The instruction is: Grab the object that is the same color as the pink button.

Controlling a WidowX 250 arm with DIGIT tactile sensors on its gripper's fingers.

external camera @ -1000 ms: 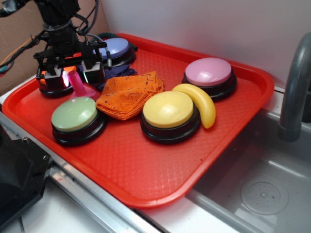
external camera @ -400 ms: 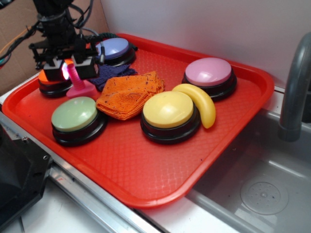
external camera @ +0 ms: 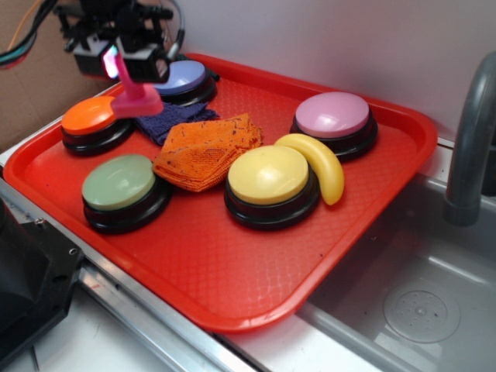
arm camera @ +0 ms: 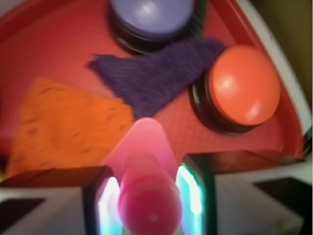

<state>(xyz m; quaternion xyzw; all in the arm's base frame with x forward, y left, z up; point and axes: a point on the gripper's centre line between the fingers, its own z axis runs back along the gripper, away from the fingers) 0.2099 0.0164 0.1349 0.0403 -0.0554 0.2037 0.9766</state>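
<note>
- Tool [external camera: 115,62]: black frame, with white and black finger blocks.
- Glowing cyan-white strips are seen on the finger [arm camera: 191,196] inner faces.
- Black and orange cables [external camera: 29,32] are attached above.

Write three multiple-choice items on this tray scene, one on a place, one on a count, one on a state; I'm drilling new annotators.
1. Where does the banana lie?
A. between the yellow button and the pink button
B. on the green button
C. in the sink

2. How many dome buttons stand on the red tray?
A. three
B. four
C. five

3. What state is the pink peg in?
A. standing on the tray
B. held in the gripper, clear of the tray
C. lying on the orange cloth

Answers: 1 A, it curves between those two buttons. 2 C, orange, purple-blue, green, yellow and pink tops show. 3 B, the fingers clamp its stem and its base hangs above the cloths.
</note>
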